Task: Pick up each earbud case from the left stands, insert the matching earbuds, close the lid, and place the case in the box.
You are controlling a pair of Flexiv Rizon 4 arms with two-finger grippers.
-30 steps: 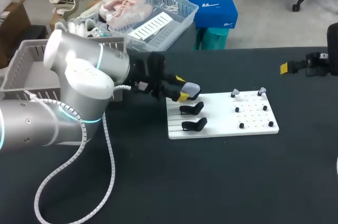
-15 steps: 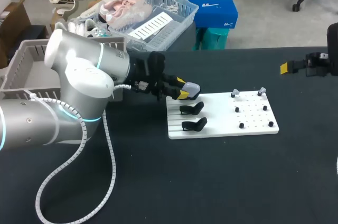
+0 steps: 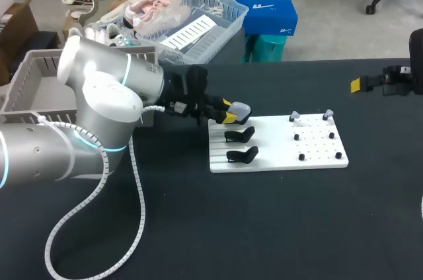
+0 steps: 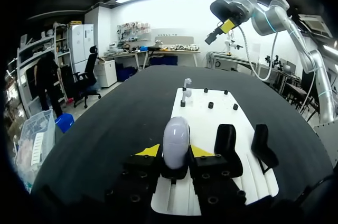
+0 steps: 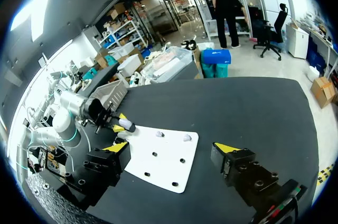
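My left arm comes in from the left of the head view, elbow bulking large there, forearm stretched rightward so the left gripper (image 3: 228,114) sits at the upper left corner of the white board (image 3: 277,148). Its fingers (image 4: 150,150) are closed in on the earbud case (image 4: 176,140), one yellow tip pressing each flank. The case is a smooth, pale grey-lilac oval pod; I can't make out a lid seam. Its long axis runs straight ahead along my fingers, rounded nose toward the board's far end. Two black stands (image 3: 240,136) sit just beside it. My right gripper (image 5: 171,147) hangs at the upper right of the head view, fingers spread wide, holding nothing.
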